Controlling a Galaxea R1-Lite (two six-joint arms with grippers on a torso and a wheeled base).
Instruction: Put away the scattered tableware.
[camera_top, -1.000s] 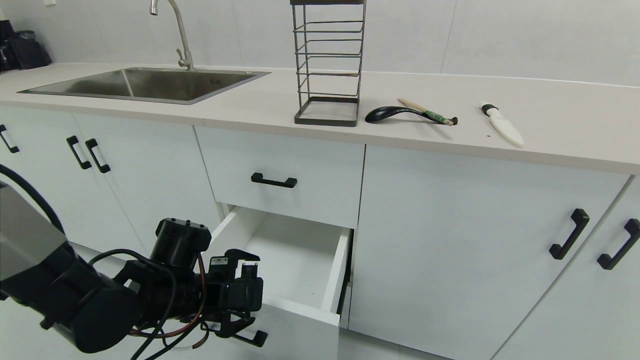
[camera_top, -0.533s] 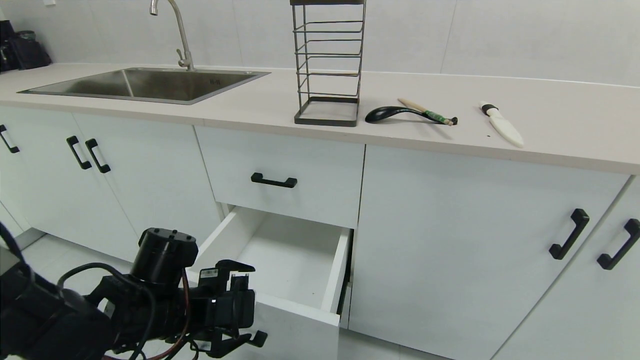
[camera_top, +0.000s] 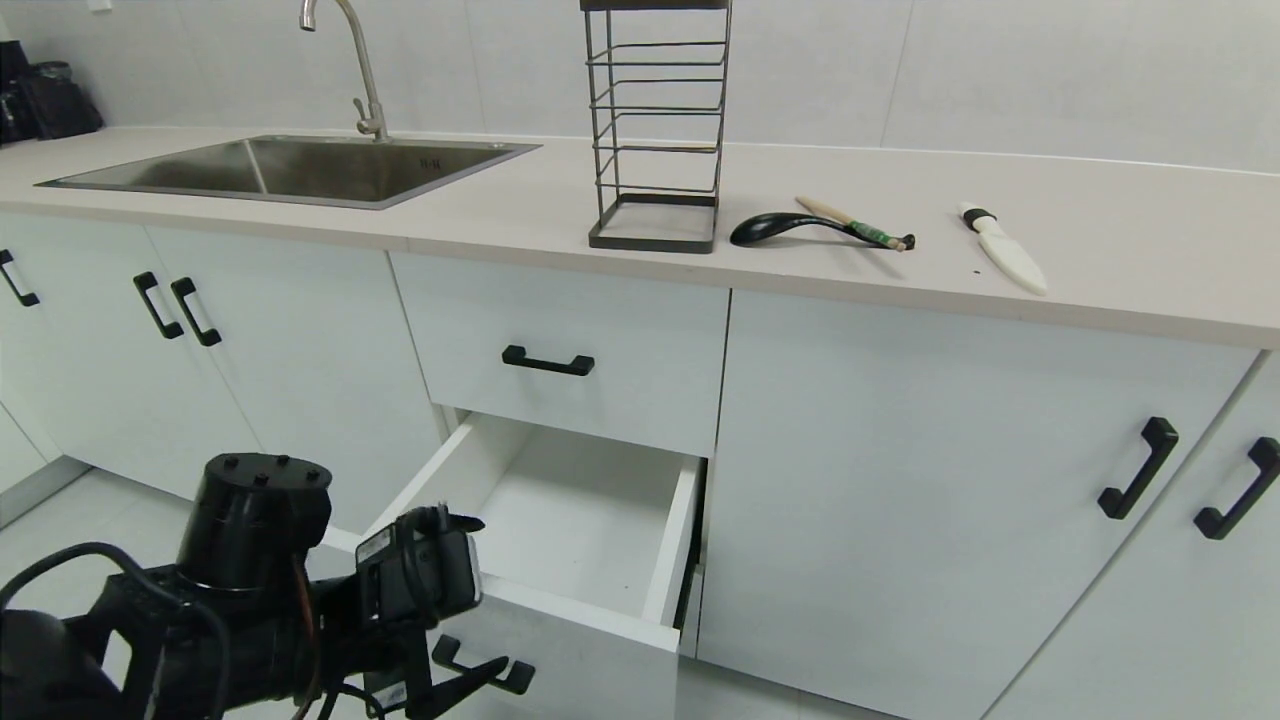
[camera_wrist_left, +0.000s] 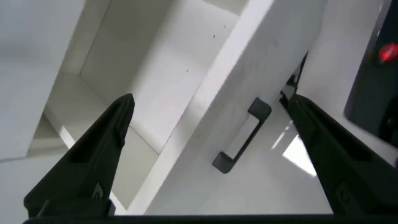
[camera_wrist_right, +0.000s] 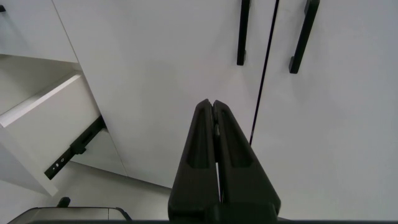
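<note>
Hovering near the drawer handle (camera_wrist_left: 242, 134), left gripper (camera_wrist_left: 211, 102) spread wide, empty — right gripper (camera_wrist_right: 214, 112) pinched closed, empty; worth clearing off squarely, not bumping the drawer (camera_top: 672, 520).

This is a kitchen. A stainless steel sink (camera_top: 290, 168) with a tall curved faucet (camera_top: 350, 60) is set into the left end of a long pale counter (camera_top: 1100, 230), backed by a wall (camera_top: 1000, 70) of large white tiles. Below it run white cabinet doors (camera_top: 920, 480) with black bar handles (camera_top: 1138, 468), and one drawer (camera_top: 590, 520) stands open. Near the counter's front edge stands a black wire rack (camera_top: 655, 130), with a black spoon (camera_top: 790, 228), a wooden utensil (camera_top: 840, 216) and a white knife (camera_top: 1005, 252) lying to its right.
</note>
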